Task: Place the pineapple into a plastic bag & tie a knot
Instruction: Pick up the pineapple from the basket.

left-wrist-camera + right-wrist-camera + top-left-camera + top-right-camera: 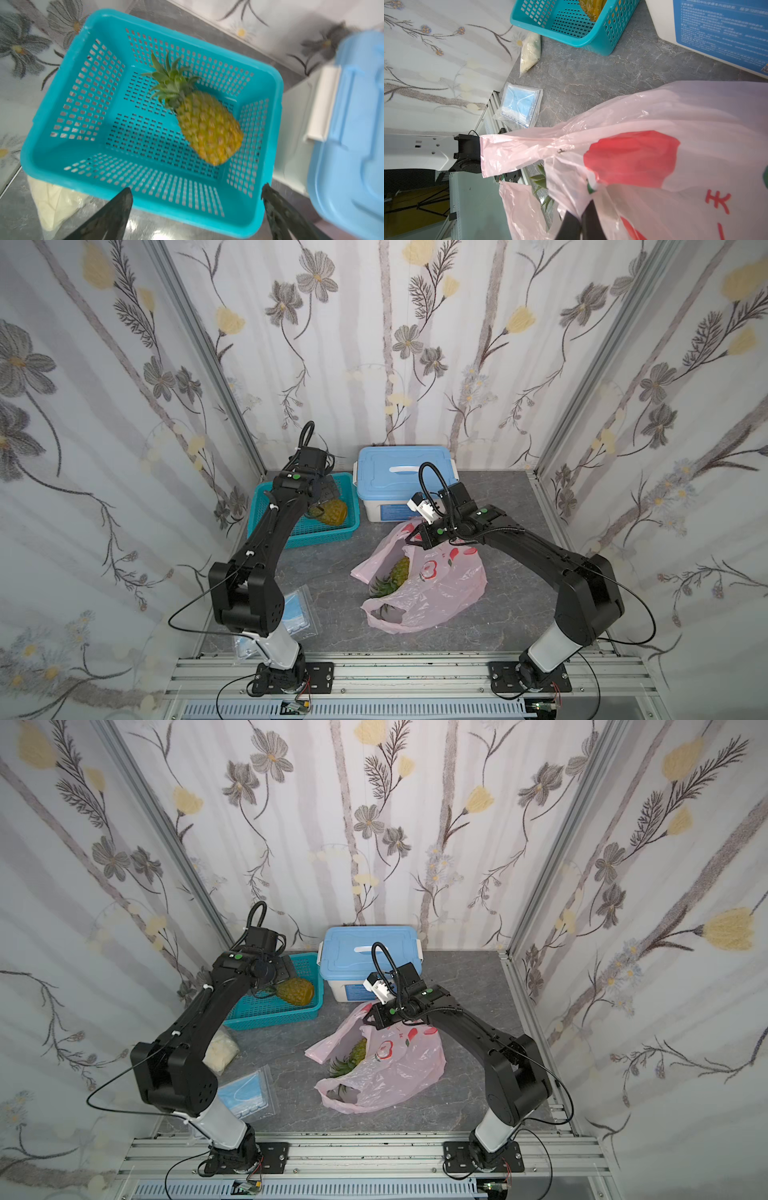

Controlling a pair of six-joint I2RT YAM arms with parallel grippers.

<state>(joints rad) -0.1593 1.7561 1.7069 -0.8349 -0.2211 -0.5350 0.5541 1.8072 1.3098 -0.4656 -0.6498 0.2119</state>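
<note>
Looks about halfway: has pineapple (400,570) inside plastic bag (436,589), lacks knot. Pinches bag film with right gripper (580,209); spreads left gripper (196,189) wide above basket (45,153) at ten o'clock from bag.

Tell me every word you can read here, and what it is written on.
"天", or close to it: red character on the thin pink plastic bag; the stroke beneath is cut off.
Blue label on the white storage box with a light-blue lid: small print, too blurred to read.
Clear packet of blue masks: edge markings, unreadable.
</note>
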